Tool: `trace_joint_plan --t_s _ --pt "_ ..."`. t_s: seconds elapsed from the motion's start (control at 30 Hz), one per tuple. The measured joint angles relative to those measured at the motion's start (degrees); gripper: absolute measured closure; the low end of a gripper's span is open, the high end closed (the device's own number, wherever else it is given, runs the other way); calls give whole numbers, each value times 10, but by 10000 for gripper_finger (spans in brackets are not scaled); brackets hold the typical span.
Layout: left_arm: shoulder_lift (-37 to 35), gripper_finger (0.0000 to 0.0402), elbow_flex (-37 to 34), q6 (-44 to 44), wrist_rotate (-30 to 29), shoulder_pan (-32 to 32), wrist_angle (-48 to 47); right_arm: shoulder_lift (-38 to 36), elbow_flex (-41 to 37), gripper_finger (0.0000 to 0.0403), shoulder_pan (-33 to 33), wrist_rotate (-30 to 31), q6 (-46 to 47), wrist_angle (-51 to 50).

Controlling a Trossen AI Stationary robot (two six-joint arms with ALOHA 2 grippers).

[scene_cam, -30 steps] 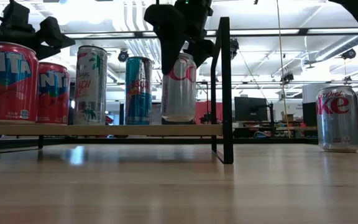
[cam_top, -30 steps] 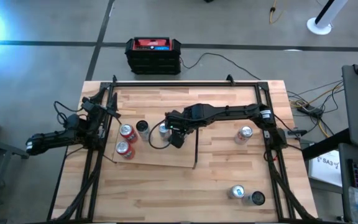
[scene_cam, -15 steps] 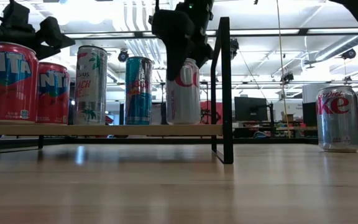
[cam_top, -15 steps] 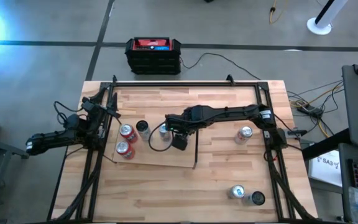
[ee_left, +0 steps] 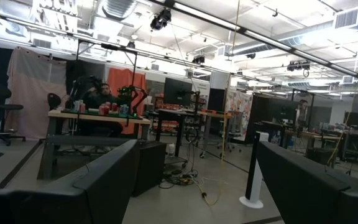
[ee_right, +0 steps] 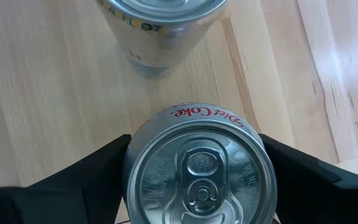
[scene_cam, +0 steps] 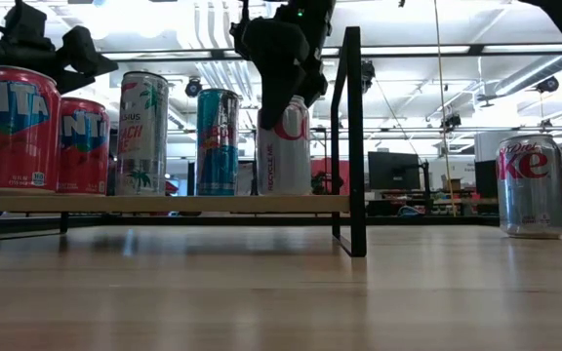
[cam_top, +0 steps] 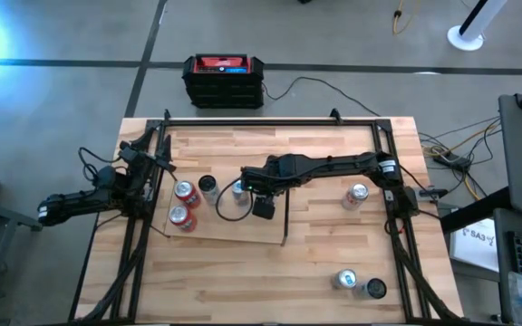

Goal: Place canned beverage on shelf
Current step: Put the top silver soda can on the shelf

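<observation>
The shelf (cam_top: 225, 232) is a pale board with a black upright bar (scene_cam: 352, 136). Two red Fanta cans (scene_cam: 13, 132), a silver can (scene_cam: 142, 135) and a teal can (scene_cam: 218, 141) stand on it. My right gripper (scene_cam: 283, 83) is above the board, shut on a silver Diet Coke can (scene_cam: 283, 151), which also shows in the right wrist view (ee_right: 197, 171). My left gripper (ee_left: 196, 149) is open and empty at the table's left edge (cam_top: 152, 154). My right gripper pinches the Diet Coke can's upper wall (ee_right: 129, 171) between its two fingers, one on each side just below the rim. The fingers (ee_right: 98, 171) come from above, pointing down. The can stands upright, its base on the shelf board (scene_cam: 283, 192) beside the teal can.
Another Diet Coke can (cam_top: 358, 194) stands on the table right of the shelf. Two more cans (cam_top: 344, 279) (cam_top: 375, 289) stand near the table's near right corner. A black frame (cam_top: 270, 120) runs along the table's sides and far edge.
My right gripper has gone down a little with the Diet Coke can, still shut on it. The can now stands upright, lower than before, with its base on the shelf board.
</observation>
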Motion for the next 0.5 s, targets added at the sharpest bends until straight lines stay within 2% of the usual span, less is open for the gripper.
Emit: trace_joint_plan --t_s 0.3,0.5 --pt "0 91 0 0 0 0 0 0 -3 72 0 12 41 0" --pt "0 91 0 0 0 0 0 0 -4 67 0 18 72 1"
